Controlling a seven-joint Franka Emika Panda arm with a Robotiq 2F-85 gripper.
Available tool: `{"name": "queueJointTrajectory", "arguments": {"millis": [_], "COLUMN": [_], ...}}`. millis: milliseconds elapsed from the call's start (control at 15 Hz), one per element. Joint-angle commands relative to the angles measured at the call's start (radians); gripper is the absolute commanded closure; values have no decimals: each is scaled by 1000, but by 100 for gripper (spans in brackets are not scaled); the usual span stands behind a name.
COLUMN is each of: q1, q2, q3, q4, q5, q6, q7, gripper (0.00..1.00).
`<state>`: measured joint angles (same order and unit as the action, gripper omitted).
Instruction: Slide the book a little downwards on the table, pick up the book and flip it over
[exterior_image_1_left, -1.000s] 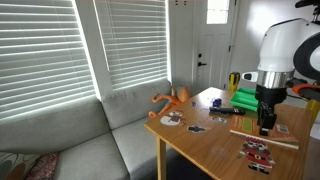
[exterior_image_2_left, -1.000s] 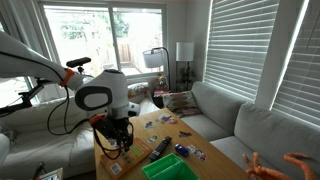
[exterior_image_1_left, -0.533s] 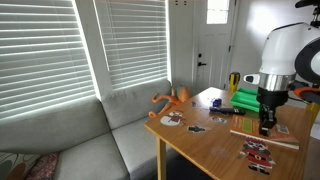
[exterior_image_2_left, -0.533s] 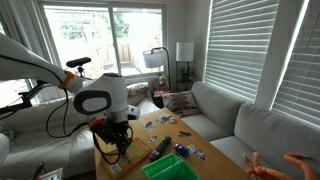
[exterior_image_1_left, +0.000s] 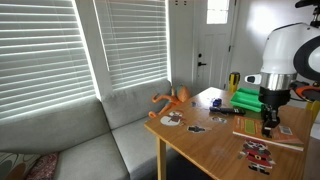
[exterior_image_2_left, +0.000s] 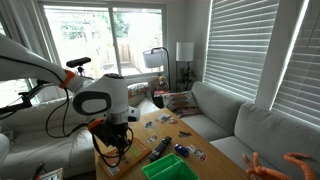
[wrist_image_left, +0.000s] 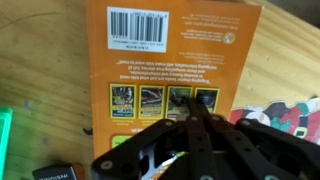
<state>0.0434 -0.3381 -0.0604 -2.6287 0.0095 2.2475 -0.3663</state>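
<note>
The book (wrist_image_left: 175, 50) lies flat on the wooden table (wrist_image_left: 35, 70), orange cover up, with a barcode and a row of small pictures. In the wrist view my gripper (wrist_image_left: 192, 105) is shut, its two fingers pressed together, tips down on the cover near the row of pictures. Nothing is held between them. In an exterior view the gripper (exterior_image_1_left: 267, 128) points straight down at the book (exterior_image_1_left: 284, 141), which shows as a flat orange cover. From the opposite side the gripper (exterior_image_2_left: 112, 150) stands low over the table's near end and the arm hides part of the book.
A bright green block (exterior_image_1_left: 248, 99) (exterior_image_2_left: 168, 168) and an orange toy (exterior_image_1_left: 172, 100) sit on the table. Small picture cards (exterior_image_1_left: 258, 152) (wrist_image_left: 290, 115) lie close to the book. A black remote (exterior_image_2_left: 158, 148) lies mid-table. A grey sofa (exterior_image_1_left: 80, 140) runs alongside.
The jaws have closed from partly open to fully shut over the book's cover. The arm has edged slightly sideways and stays low.
</note>
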Motion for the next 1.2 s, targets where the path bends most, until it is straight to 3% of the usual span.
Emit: {"name": "queueJointTrajectory", "arguments": {"millis": [0,267,667,733,867,1133], "q1": [4,-4,-20,-20,-15,-11], "q2": [-14,-38,-56,-62,-86,-136], "q3": [-10,-4,-7,-7,-11,-2], "q4": [-26,-37,-44,-43,-41,-36], "q5": [-3,-28,-40,-38,-22,-28], "q6": [-93,-183,-225,-224,-218,-234], "q7": [-36,-25,-6,-6,-22,-10], "gripper": [100,100,99,73,68,41]}}
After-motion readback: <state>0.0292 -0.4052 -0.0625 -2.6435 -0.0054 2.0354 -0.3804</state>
